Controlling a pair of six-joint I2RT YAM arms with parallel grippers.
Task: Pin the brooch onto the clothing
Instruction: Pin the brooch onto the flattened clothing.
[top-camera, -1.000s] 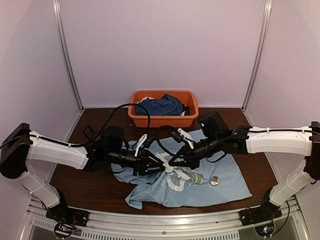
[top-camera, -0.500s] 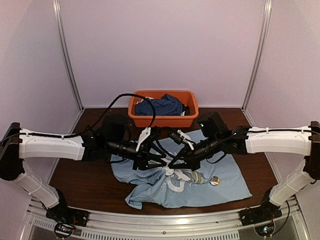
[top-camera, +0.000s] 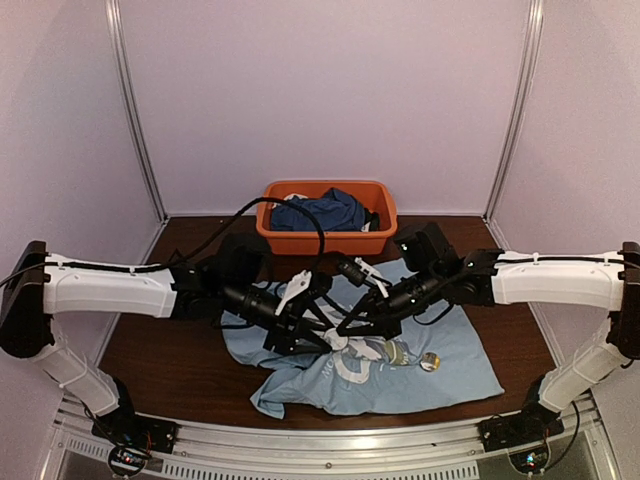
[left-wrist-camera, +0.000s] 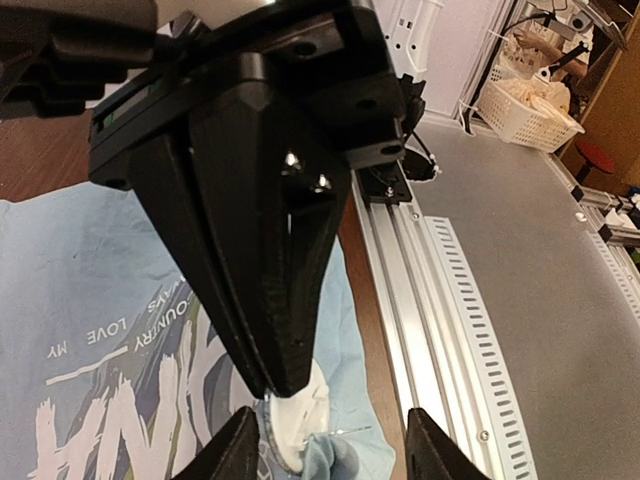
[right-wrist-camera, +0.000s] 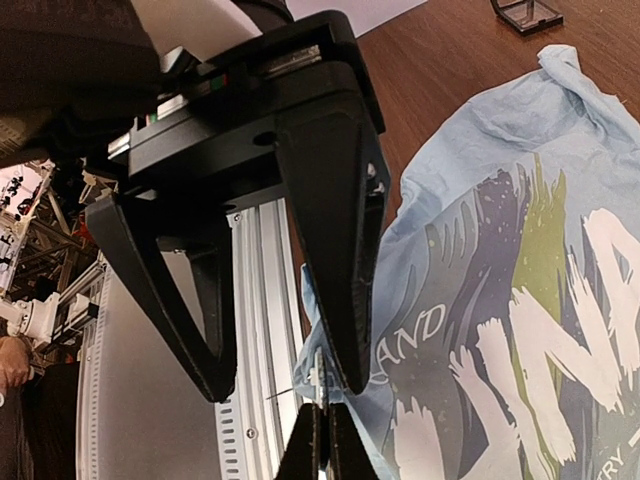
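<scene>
The clothing (top-camera: 460, 352) is a light blue T-shirt lying flat on the table, its chest print showing in both wrist views (left-wrist-camera: 80, 260) (right-wrist-camera: 470, 150). My right gripper (right-wrist-camera: 318, 412) (top-camera: 341, 331) is shut on the brooch (right-wrist-camera: 318, 381), which is edge-on here with its pin sticking out to the left. In the left wrist view the brooch (left-wrist-camera: 299, 419) shows its white back, with a small fold of shirt bunched against it. My left gripper (left-wrist-camera: 335, 455) (top-camera: 322, 336) is open, one finger on each side of the brooch and touching nothing.
An orange tub (top-camera: 325, 241) at the back holds a dark blue garment (top-camera: 320, 212). A small black square case (top-camera: 178, 265) (right-wrist-camera: 527, 12) lies at the far left. Another shiny round disc (top-camera: 430, 362) rests on the shirt. A metal rail (left-wrist-camera: 420, 280) borders the near edge.
My left arm has barely moved, its gripper still beside the right gripper's tip, and its jaws have spread wider. The right arm and brooch have stayed put.
</scene>
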